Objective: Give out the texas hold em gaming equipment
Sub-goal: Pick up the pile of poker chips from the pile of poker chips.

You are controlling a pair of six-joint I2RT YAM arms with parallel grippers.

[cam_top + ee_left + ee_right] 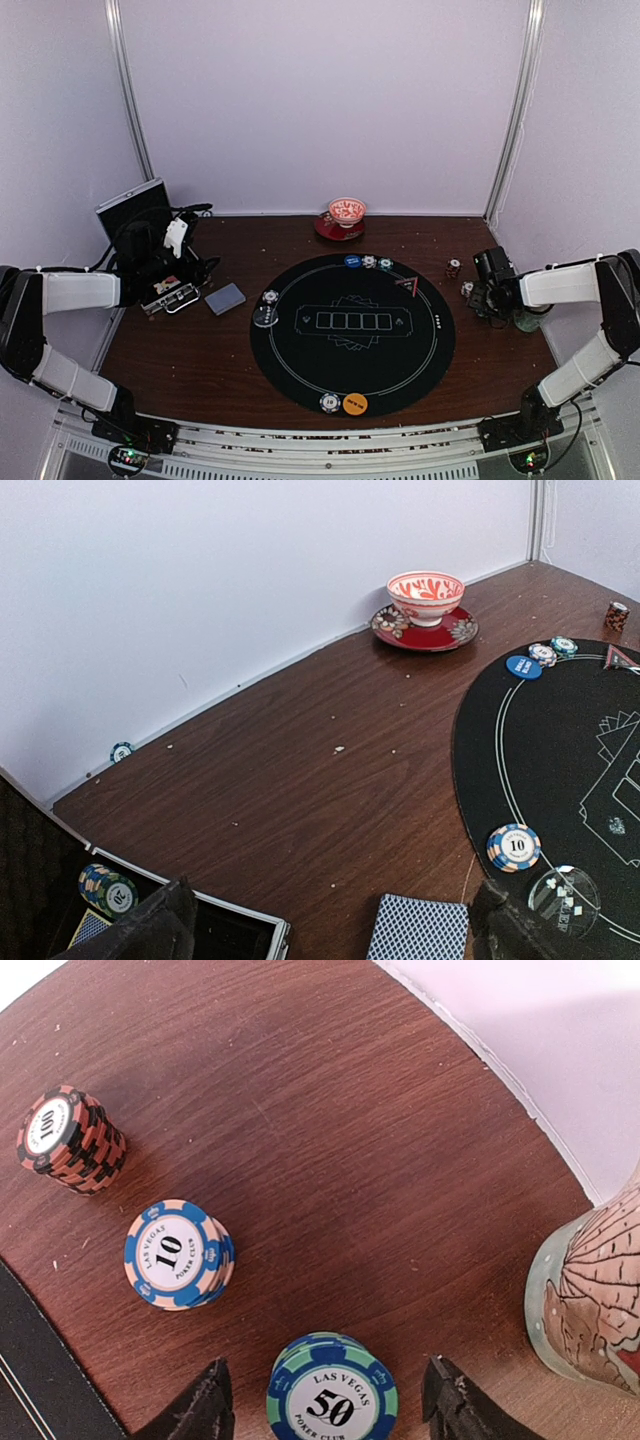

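Observation:
My right gripper [328, 1380] is open, its fingers on either side of a green-and-blue "50" chip stack [333, 1390] with a gap on each side. Farther off on the wood stand a blue "10" stack [178, 1253] and a red-black "100" stack [68, 1138]. My left gripper [330, 925] hangs open above a deck of grey-blue-backed cards [418, 930], holding nothing. On the black mat [300, 360] lie a blue disc [352, 261] with two chips beside it, a "10" chip stack [513, 846], a clear disc [563, 900], and an orange disc [355, 404] beside a chip [329, 403].
An open metal-edged case [245, 920] with chips [108, 888] lies under my left gripper [180, 285]. A red-and-white bowl [347, 211] on its saucer stands by the back wall. A patterned glass vessel [590, 1300] stands right of my right gripper [480, 292]. One chip [122, 751] lies against the wall.

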